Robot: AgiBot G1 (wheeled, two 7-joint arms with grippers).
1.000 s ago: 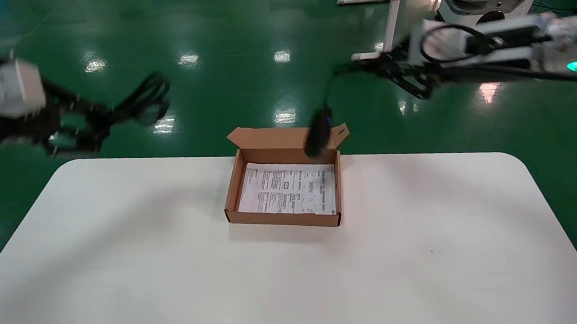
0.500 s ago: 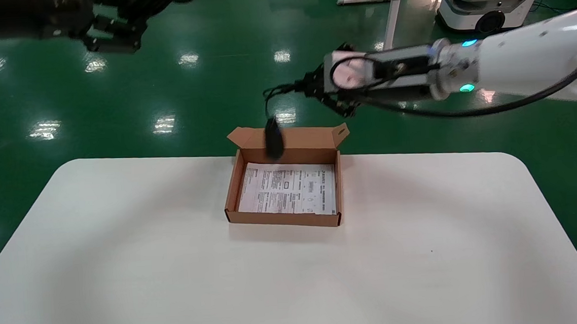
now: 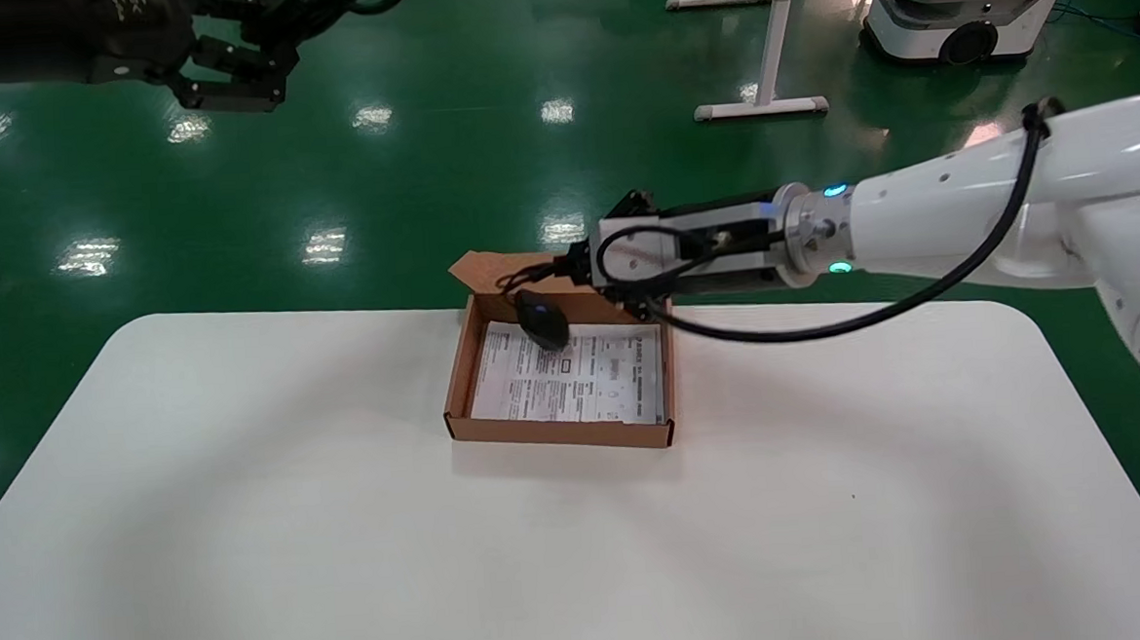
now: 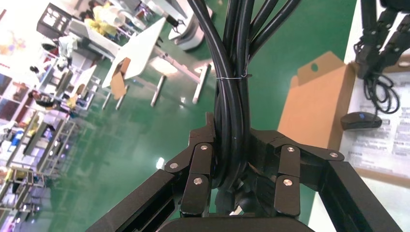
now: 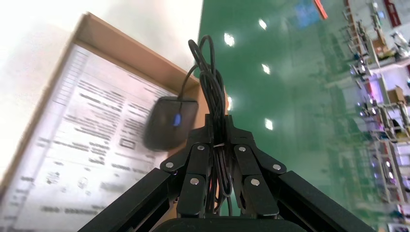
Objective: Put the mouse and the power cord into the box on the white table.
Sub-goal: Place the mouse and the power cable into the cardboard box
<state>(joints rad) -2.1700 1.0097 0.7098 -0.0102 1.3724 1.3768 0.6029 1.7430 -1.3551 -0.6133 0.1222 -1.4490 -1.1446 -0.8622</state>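
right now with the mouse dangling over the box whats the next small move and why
Probably lower the right gripper a little, then open it. It is shut on the mouse's cable, and the mouse hangs over the far end of the box, above its printed sheet. The left gripper holds the power cord off to the side.

My right gripper (image 3: 577, 266) has swung in from the upper right to mid-frame, lowering the mouse (image 3: 542, 319) from above the box (image 3: 457, 389) into its far end.
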